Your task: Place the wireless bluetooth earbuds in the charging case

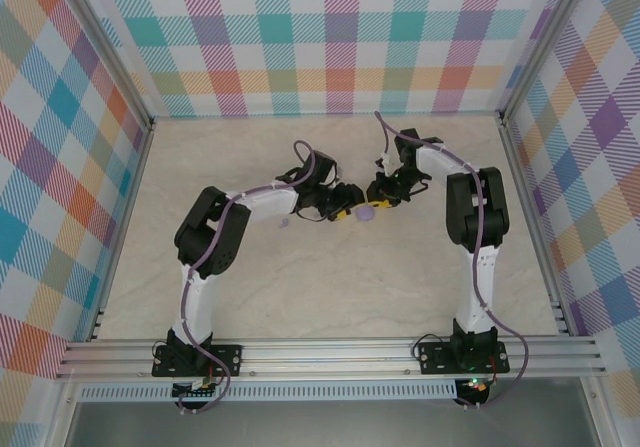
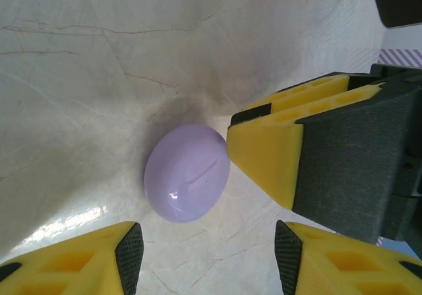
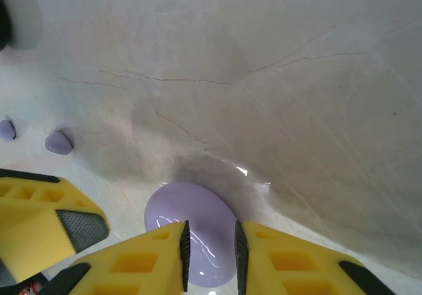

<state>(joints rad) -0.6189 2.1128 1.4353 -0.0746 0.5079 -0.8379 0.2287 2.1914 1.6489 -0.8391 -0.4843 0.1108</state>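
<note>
Little of the task is done, judging by how things lie. The lilac charging case (image 2: 186, 173) sits on the pale worktop (image 2: 99, 57) between the two arms with its lid down, a faint seam across its glossy top, and nothing in it that can be seen. Two lilac earbuds (image 3: 58, 143) lie loose on the worktop, well apart from the case, beyond the left arm's yellow finger in the right wrist view.

The left pincer (image 2: 208, 255) is spread wide and holds nothing. The case lies just ahead of the gap between its fingers, untouched by either.

The right pincer (image 3: 211, 255) is drawn in to a slim slit, with the case showing through it. From the left wrist view a yellow fingertip presses against the case's side. I cannot tell whether it nips the rim or the lid, or merely rests against it.

What remains, then, is nearly everything — the lid must come up, most likely with one arm steadying the base, and each bud must be picked off the worktop and seated stem-down in its socket. The smooth, rounded shell looks likely to skid away under a sideways push.
</note>
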